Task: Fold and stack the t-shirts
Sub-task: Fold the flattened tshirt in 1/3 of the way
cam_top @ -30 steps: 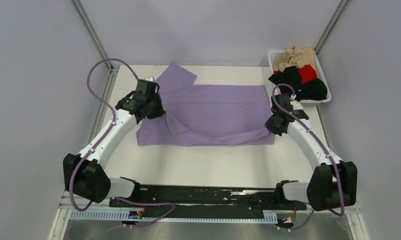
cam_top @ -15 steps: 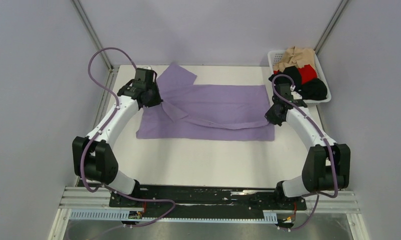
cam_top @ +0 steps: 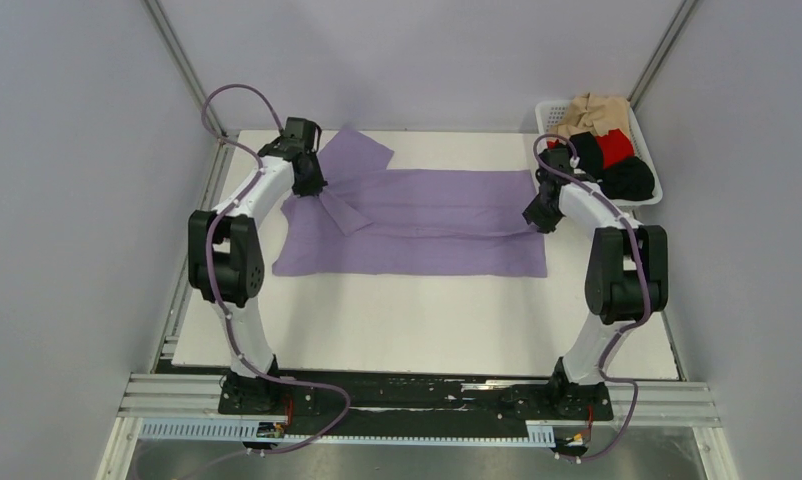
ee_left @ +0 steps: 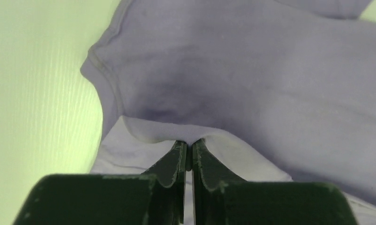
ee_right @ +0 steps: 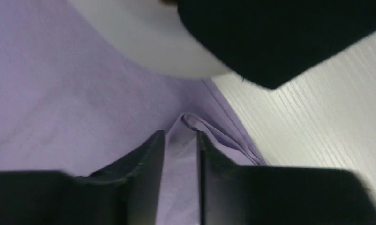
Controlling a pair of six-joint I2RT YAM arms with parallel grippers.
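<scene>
Lavender t-shirt lies mid-bench, long axis 9-to-3, one sleeve poking toward 11. Left hand pinched tight on a fold at its 9 end. Right hand narrow, I think letting go of the 3-end hem. Basket of other t-shirts at 2. Both arms reach farther toward 12 than before, fold carried back.

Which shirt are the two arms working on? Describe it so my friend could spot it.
On the white table, toward its far side, lies the purple shirt, pinched by the left gripper while the right gripper lets go. It alone is lavender and spread out; the black, red and tan shirts sit bunched in the white basket at the far right corner.
</scene>
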